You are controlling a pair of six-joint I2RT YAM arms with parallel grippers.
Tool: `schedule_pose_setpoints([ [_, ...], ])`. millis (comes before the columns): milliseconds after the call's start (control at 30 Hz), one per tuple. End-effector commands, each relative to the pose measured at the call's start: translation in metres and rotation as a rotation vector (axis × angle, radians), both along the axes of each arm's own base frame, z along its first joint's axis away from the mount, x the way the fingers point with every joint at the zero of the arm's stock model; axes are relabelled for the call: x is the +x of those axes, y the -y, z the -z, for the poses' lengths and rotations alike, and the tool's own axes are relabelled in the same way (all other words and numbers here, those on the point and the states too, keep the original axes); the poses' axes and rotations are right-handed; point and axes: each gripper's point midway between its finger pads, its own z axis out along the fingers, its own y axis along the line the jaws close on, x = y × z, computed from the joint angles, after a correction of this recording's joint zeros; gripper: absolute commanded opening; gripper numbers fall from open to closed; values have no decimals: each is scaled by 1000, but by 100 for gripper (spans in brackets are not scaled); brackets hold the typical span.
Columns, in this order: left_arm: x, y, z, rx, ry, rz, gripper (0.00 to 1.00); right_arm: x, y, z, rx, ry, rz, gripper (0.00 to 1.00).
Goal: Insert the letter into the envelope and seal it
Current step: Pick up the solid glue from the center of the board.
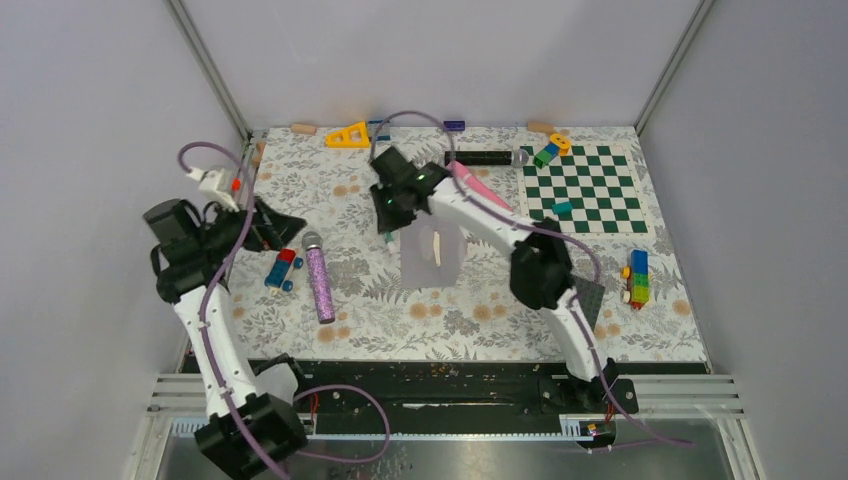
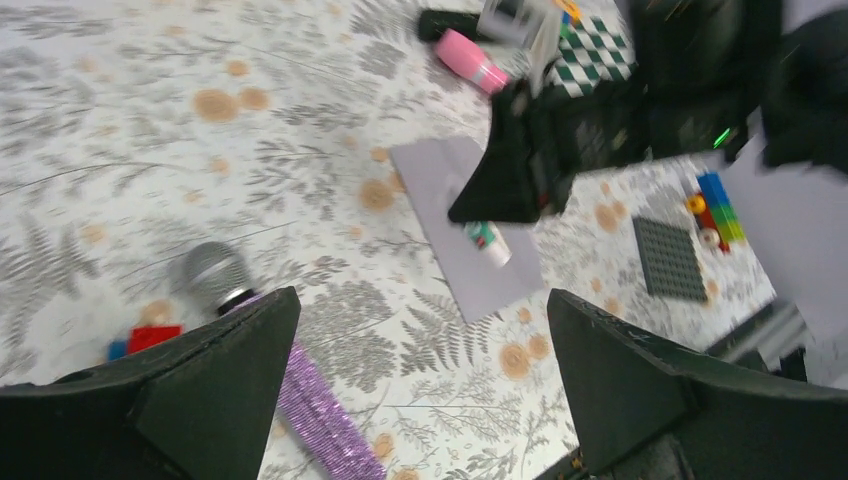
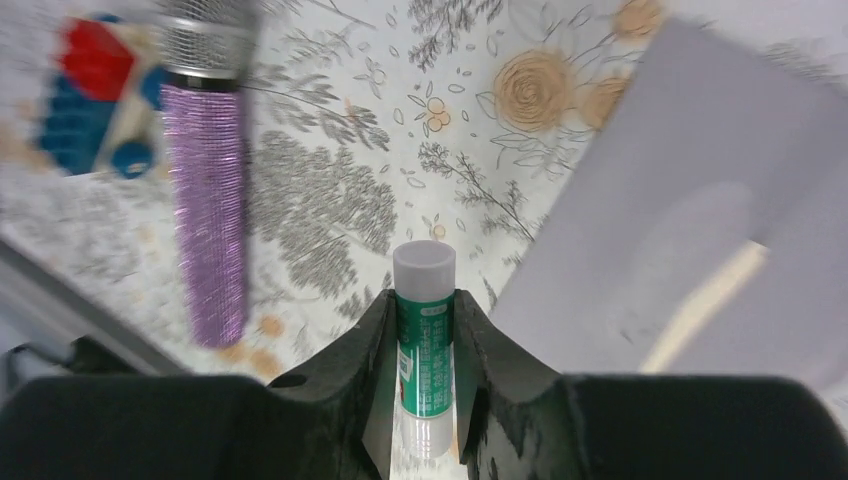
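The right end effector (image 3: 425, 305) is clamped on a green-labelled glue stick (image 3: 424, 345), white cap outward, just beside the grey envelope (image 3: 700, 180), which lies flat in the middle of the counter (image 1: 480, 320). A tan sliver of the letter (image 3: 705, 305) shows on the envelope. The left end effector (image 2: 422, 300) hangs with its jaws wide above the purple microphone (image 2: 320, 420).
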Motion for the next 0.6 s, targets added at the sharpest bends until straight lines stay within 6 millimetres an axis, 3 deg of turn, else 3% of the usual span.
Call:
schedule_pose_setpoints([
  [0, 16, 38, -25, 93, 87, 98, 99, 5, 30, -143, 264, 139, -38, 0],
  [200, 39, 110, -62, 48, 93, 308, 99, 13, 110, -195, 350, 197, 53, 0],
  [233, 39, 136, -69, 51, 100, 372, 99, 15, 122, -201, 366, 215, 73, 0],
  [367, 52, 194, -89, 55, 142, 487, 99, 17, 173, -226, 432, 332, 165, 0],
  [567, 52, 278, -88, -79, 80, 732, 99, 21, 245, -245, 589, 504, 400, 0],
])
